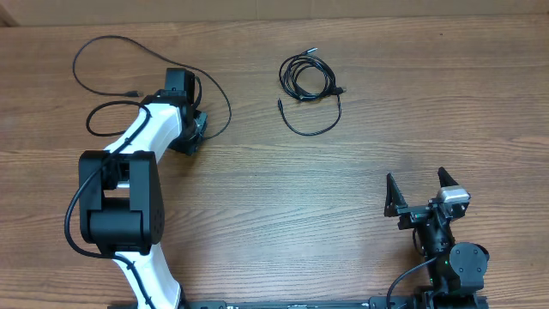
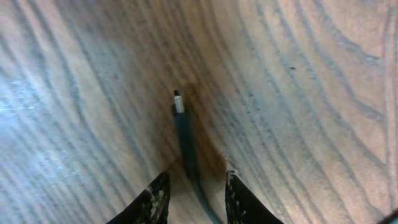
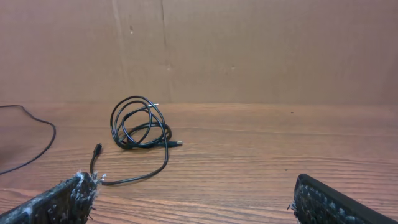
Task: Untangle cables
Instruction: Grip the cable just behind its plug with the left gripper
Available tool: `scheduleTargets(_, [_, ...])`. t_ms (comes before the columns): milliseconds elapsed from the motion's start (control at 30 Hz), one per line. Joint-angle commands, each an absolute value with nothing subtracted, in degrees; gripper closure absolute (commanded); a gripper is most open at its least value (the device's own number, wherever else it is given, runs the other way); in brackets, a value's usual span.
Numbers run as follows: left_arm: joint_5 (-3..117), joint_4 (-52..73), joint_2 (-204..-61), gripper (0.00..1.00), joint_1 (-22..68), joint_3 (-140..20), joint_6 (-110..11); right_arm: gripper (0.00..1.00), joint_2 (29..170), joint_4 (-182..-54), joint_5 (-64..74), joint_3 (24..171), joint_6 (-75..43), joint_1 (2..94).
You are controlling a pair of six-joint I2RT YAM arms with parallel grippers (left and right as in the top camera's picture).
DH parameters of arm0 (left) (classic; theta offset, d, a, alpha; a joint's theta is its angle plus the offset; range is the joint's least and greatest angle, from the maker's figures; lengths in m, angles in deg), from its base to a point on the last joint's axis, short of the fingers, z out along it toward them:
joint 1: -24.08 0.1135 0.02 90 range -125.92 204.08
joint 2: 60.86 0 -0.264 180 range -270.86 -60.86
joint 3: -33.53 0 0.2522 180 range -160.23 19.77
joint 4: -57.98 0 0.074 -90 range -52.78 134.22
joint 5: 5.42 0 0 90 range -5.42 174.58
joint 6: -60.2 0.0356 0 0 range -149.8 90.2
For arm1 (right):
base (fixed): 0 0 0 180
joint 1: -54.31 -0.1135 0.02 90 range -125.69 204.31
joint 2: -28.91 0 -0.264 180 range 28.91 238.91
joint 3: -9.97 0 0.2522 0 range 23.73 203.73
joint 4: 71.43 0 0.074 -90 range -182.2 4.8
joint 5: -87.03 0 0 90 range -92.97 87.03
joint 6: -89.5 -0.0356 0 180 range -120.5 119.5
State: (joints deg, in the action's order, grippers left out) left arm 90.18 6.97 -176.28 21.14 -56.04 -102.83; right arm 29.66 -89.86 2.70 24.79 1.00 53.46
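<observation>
Two cables [image 1: 307,79] near far table edge [image 1: 360,21]

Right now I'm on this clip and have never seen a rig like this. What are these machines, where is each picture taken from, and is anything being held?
Two robot arms work at a wooden table. One picture looks down from above. The other two come from a small camera on each wrist, so each arm's own fingers show at the bottom edge. Two thin black cables lie on the table: a loose cable on the left and a coiled bundle near the middle. The left gripper is low over the loose cable's plug end. Its jaws are apart and the cord lies between them, not pinched. The right gripper is open and empty, facing the bundle.
</observation>
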Motion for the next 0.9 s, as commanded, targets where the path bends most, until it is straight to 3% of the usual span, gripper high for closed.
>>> scheduleTargets(0, [94.1, 5.5, -177.8, 0.76, 21.6, -54.9, -101.2, 0.00, 29.5, -89.6, 2.4, 24.2, 1.3, 53.6])
scheduleTargets(133, [94.7, 5.7, -178.0, 0.85, 22.4, -54.9, -98.9, 0.00, 29.5, -89.6, 2.4, 24.2, 1.3, 53.6])
scheduleTargets(300, [93.3, 5.4, -180.5, 0.89, 23.8, -54.9, -94.4, 0.00, 29.5, -89.6, 2.4, 24.2, 1.3, 53.6])
scheduleTargets(367, [91.6, 5.2, -182.1, 0.96, 24.2, -54.9, -93.1, 0.00, 29.5, -89.6, 2.4, 24.2, 1.3, 53.6])
scheduleTargets(633, [90.0, 4.7, -182.9, 0.96, 26.1, -55.8, -86.7, 0.00, 29.5, -89.6, 2.4, 24.2, 1.3, 53.6])
scheduleTargets(867, [81.6, 4.7, -182.9, 0.96, 30.9, -62.6, -82.0, 0.00, 29.5, -89.6, 2.4, 24.2, 1.3, 53.6])
